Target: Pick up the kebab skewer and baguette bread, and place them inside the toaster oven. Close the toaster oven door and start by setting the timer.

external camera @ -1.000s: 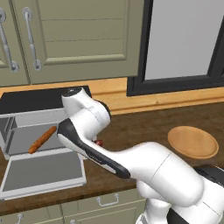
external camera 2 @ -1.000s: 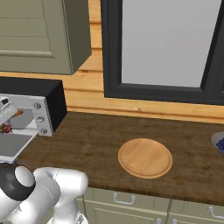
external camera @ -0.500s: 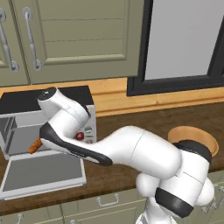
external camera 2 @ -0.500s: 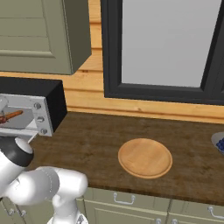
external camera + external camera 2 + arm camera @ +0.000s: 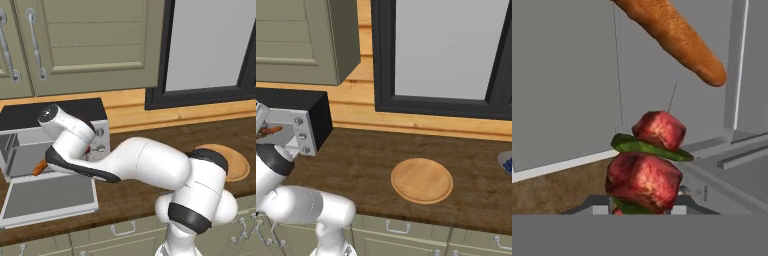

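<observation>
My gripper (image 5: 639, 207) is shut on the kebab skewer (image 5: 646, 170), whose red meat chunks and green pepper rise straight ahead in the hand view. Beyond it the orange-brown baguette bread (image 5: 674, 37) lies slantwise against the grey inside of the toaster oven (image 5: 102, 131). The toaster oven door (image 5: 50, 197) is folded down flat on the counter. In the left base view the hand (image 5: 50, 159) is at the oven's open mouth, and an orange-brown tip pokes out below it. The right base view shows the skewer (image 5: 268, 131) at the oven (image 5: 311, 112) front.
A round wooden plate (image 5: 235, 162) (image 5: 422, 180) sits on the brown counter to the right of the oven. A pale bowl (image 5: 506, 162) of something blue shows at the far right edge. Cabinets hang above the oven, with a dark-framed window behind the counter.
The arm has swung left and lower, carrying the skewer from in front of the oven into its open mouth. The grip has stayed shut. The oven and plate have not moved.
</observation>
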